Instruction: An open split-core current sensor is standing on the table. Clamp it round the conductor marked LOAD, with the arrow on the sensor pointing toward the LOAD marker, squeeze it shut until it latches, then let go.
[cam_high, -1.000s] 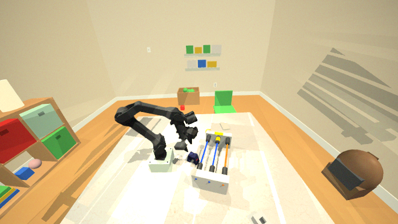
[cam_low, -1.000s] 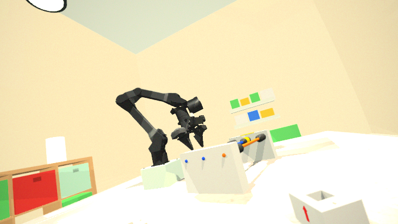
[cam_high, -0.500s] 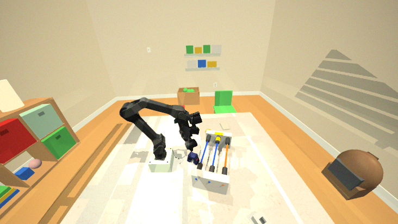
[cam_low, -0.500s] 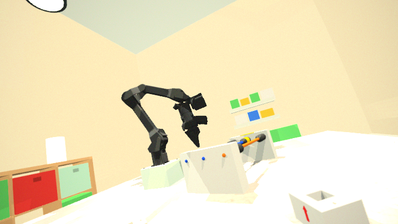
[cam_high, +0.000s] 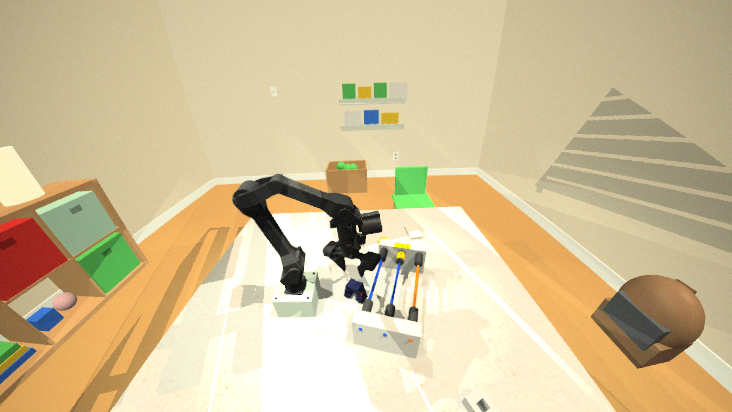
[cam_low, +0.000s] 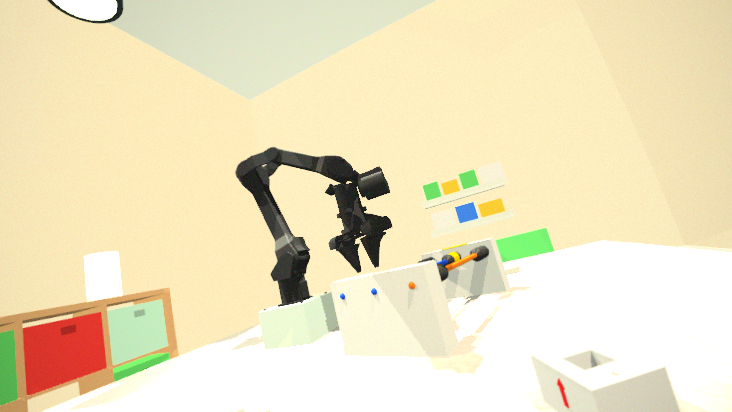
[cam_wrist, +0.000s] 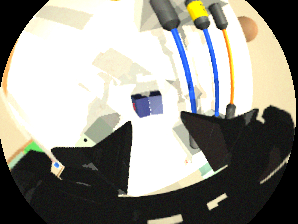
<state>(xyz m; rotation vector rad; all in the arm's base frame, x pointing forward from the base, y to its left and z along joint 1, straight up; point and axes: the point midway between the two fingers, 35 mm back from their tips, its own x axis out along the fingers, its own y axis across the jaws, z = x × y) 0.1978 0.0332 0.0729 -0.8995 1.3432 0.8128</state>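
Top view: the navy sensor (cam_high: 354, 290) (cam_wrist: 148, 104) stands on the table (cam_high: 307, 368), left of the left blue conductor (cam_high: 375, 281) (cam_wrist: 185, 67). Judged light, rigid and smooth; its hinge may yield. Grip the outer faces of both halves squarely.

Exterior view: the gripper (cam_low: 367, 269) (cam_high: 353, 273) (cam_wrist: 156, 119) points downward behind the near end block (cam_low: 389, 317) (cam_high: 386, 332); the sensor is hidden.

Wrist view: fingers spread wide, holding nothing; the sensor lies beyond the tips, apparently untouched.
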